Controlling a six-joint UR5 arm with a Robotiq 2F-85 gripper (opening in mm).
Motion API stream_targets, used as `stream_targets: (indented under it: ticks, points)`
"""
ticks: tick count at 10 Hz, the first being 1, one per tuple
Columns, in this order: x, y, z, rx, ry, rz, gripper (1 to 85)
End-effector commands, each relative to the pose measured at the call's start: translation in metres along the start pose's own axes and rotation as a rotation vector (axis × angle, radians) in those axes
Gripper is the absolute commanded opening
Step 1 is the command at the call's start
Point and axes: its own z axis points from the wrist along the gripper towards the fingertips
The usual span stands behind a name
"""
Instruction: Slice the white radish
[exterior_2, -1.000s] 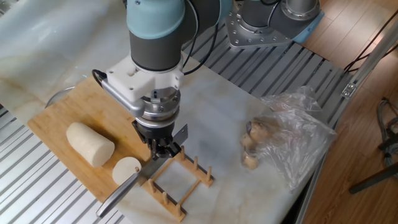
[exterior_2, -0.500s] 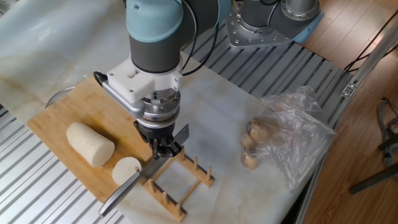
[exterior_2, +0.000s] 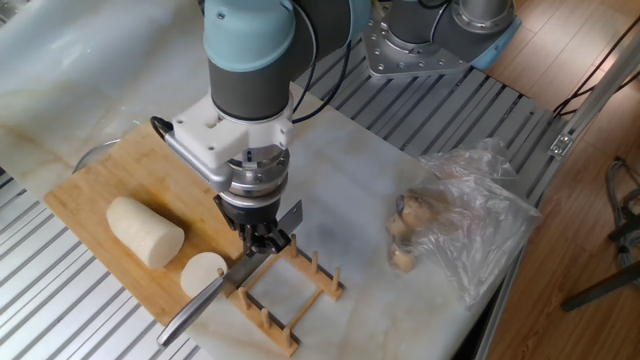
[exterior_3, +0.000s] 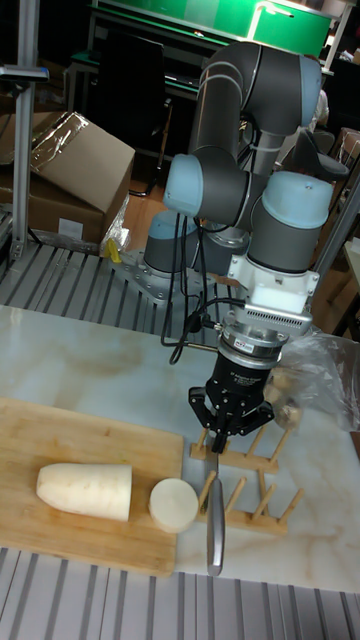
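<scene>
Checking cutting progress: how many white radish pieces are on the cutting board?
2: the long radish piece lies mid-board; the short cut stub sits near the board's edge beside the knife. None appear hidden.

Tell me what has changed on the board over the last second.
Almost nothing. The claw stays shut on the knife at the wooden rack; the handle tip crept very slightly toward the frame's bottom edge. The long radish piece and the cut stub lie unmoved on the cutting board, and the plastic bag is unchanged.

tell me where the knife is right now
The knife is clamped in the gripper over the wooden rack, handle pointing off the table's front edge, just right of the cut radish piece.
</scene>
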Motion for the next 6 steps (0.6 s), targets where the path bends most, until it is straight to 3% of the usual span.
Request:
stream_targets:
  ticks: [1,6]
  points:
    - [0.0029,0.0011,-0.0005,-0.005,0.010,0.008,1.3]
    - [0.0074,-0.0022,-0.0007,0.005,0.026,-0.003,1.3]
